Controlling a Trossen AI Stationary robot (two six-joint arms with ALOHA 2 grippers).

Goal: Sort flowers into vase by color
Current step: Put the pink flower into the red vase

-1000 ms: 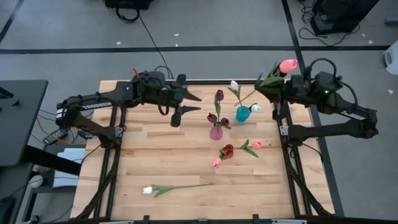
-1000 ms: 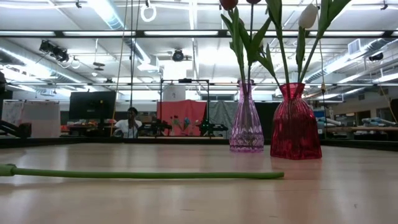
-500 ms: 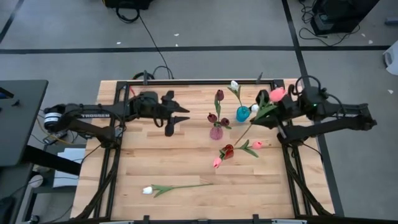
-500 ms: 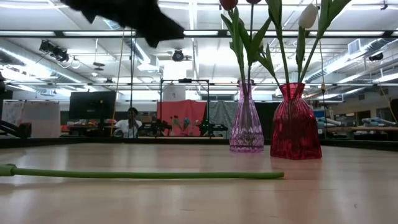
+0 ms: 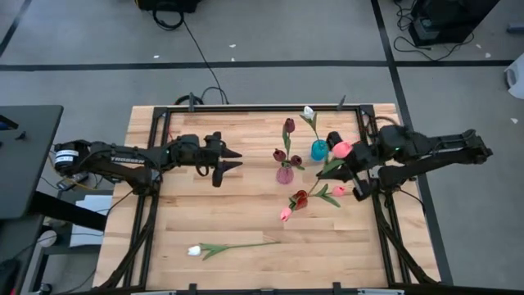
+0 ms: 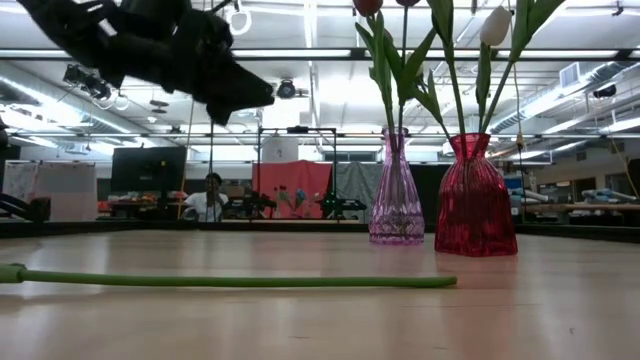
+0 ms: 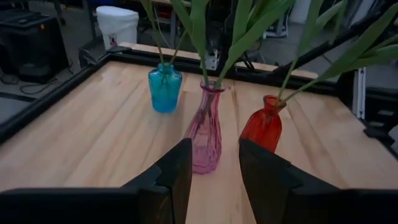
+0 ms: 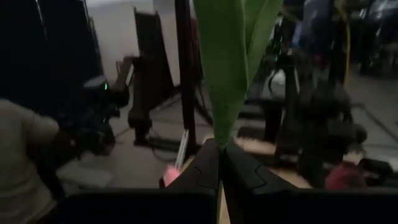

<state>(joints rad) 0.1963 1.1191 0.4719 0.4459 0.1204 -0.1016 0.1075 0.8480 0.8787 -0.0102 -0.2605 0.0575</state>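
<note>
My right gripper [image 5: 352, 168] is shut on a pink tulip whose head [image 5: 342, 149] hangs in the air just right of the blue vase [image 5: 319, 150]. The blue vase holds a white tulip [image 5: 309, 112]. The pink vase [image 5: 284, 174] carries maroon heads. Pink heads [image 5: 337, 190] lean out of the red vase [image 5: 300, 199]. Another white tulip [image 5: 194, 250] lies flat on the table near the near edge. My left gripper [image 5: 227, 161] hovers open left of the vases, and its wrist view faces the pink vase [image 7: 205, 134]. My right gripper pinches the pink tulip between its two fingers at the base of a broad green leaf [image 8: 219, 134], partway along the stem. The tulip is lifted clear and tilted. Its stem end [image 5: 315, 182] slants down toward the red vase.
A dark metal frame [image 5: 246, 108] runs along the table's far edge and down both sides. Bare wood lies between my left gripper and the lying tulip. A person [image 6: 211, 195] sits in the room far behind the table.
My right gripper has carried the pink tulip down from above the table's far right corner toward the vases, and the flower has come more upright. My left arm has drawn back toward the table's left, sunk lower, and come into the low view.
</note>
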